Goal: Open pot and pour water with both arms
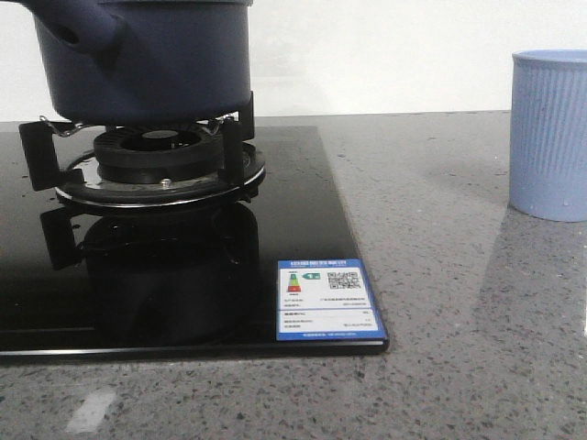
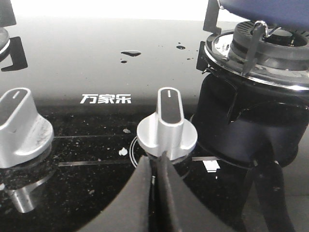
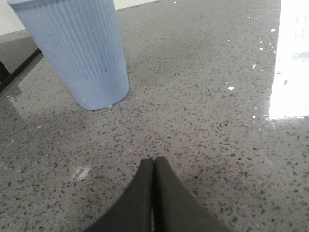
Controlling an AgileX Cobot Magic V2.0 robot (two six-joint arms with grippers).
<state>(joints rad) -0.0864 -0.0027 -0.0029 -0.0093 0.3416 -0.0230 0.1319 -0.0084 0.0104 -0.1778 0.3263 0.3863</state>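
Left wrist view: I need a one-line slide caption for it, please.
Left gripper, shut, hovers before a silver stove knob beside the burner carrying the pot.

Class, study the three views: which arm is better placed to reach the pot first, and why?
Left. Its shut tool sits over the hob by a knob, beside the burner carrying the pot. The right tool, also shut, is over the counter near the cup.

The large round dark navy-blue pot sits on the black metal burner grate at the right of the glossy black glass hob. The hob lies on the grey speckled stone surface. The pale blue ribbed cup stands on that surface, well apart, to the right.
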